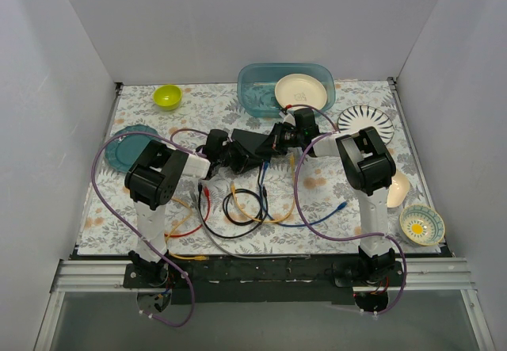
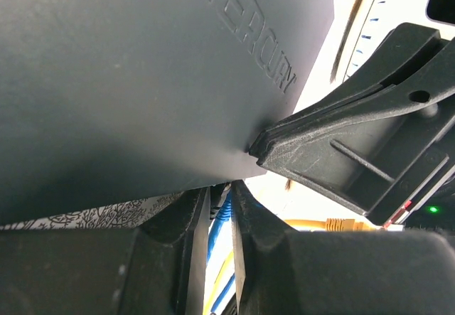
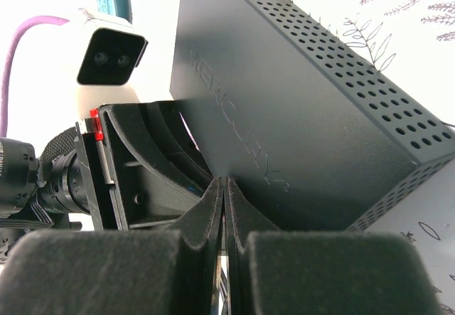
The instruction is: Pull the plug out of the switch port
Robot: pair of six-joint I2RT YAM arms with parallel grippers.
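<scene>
The switch (image 1: 247, 150), a flat matte-black box, lies mid-table between my two grippers. In the left wrist view the switch (image 2: 142, 80) fills the upper left. My left gripper (image 2: 220, 193) is shut on a black cable's plug (image 2: 223, 212) right at the switch's lower edge; the port itself is hidden. My right gripper (image 3: 226, 182) is shut, its tips pressed against the switch's flat top (image 3: 298, 109) beside the embossed lettering. From the top view the left gripper (image 1: 224, 150) is at the switch's left and the right gripper (image 1: 279, 139) at its right.
Loose black, yellow, red and blue cables (image 1: 245, 204) lie in front of the switch. A yellow plug (image 2: 338, 224) lies near. A blue tub (image 1: 265, 89) with a cream plate stands behind. A striped plate (image 1: 366, 121), green bowl (image 1: 167, 96), teal plate (image 1: 123, 151) and flower bowl (image 1: 421, 225) surround.
</scene>
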